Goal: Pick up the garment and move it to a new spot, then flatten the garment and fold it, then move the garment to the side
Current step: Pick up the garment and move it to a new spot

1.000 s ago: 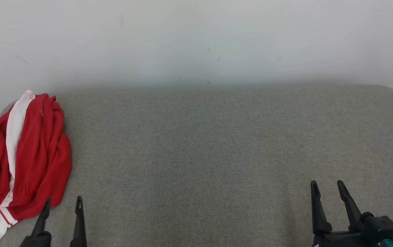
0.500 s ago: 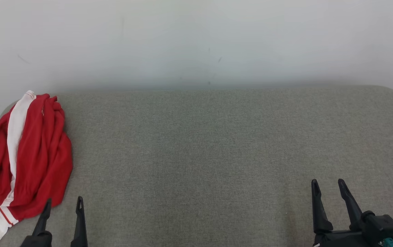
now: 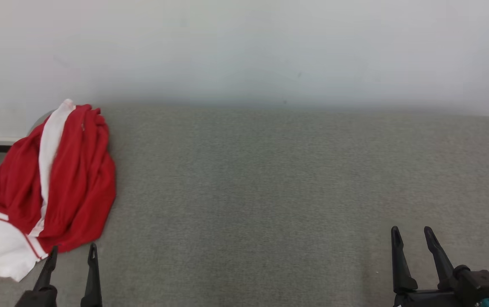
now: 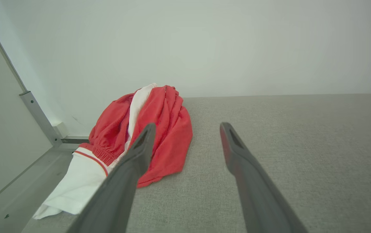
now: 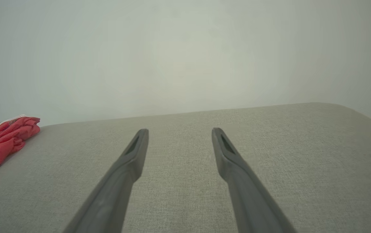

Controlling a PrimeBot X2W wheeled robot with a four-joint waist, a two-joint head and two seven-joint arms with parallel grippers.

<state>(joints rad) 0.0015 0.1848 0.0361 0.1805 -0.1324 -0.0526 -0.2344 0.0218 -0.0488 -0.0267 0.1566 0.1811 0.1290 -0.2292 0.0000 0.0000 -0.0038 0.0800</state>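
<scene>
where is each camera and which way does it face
Head view: on the head, facing forward and down at the grey surface; left gripper and right gripper at bottom.
Left wrist view: left wrist, along its fingers toward the red-and-white garment.
Right wrist view: right wrist, along its fingers toward the wall.
All share the garment.

a bare lab-like room: grey fabric-covered table (image 3: 270, 192) against a plain white wall (image 3: 244, 51).

Grey fabric surface (image 3: 270, 179) — plain white wall (image 3: 244, 47) behind.
</scene>
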